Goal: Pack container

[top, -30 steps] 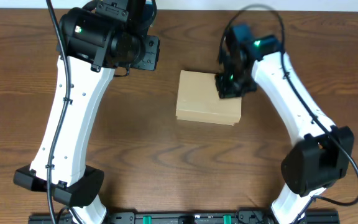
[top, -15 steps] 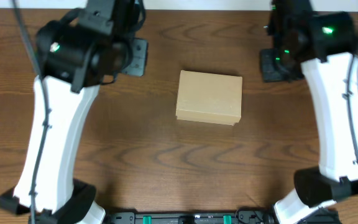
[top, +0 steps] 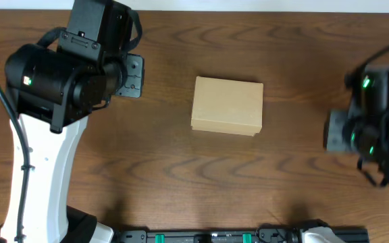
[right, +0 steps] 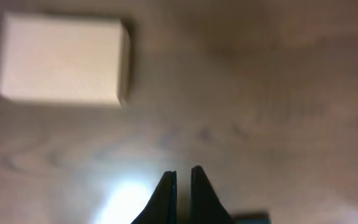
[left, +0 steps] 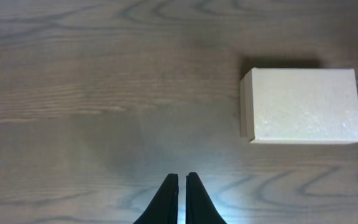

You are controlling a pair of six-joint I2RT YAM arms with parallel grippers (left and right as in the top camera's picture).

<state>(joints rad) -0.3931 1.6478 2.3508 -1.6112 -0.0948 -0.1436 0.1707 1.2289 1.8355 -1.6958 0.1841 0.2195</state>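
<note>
The container, a plain tan cardboard box, lies near the middle of the table with its lid down. The left wrist view has the container at upper right, and the blurred right wrist view has the container at upper left. My left gripper is shut on nothing, high above bare wood well to the box's left. Off to the box's right, my right gripper is also shut and empty. Neither gripper touches the box.
The left arm stands over the table's left side and the right arm over the right edge. A black rail runs along the front edge. Brown wood surrounds the box.
My right arm has drawn away from the box's right end, out to the right and toward the front. My left arm has shifted left. The box has stayed put.
</note>
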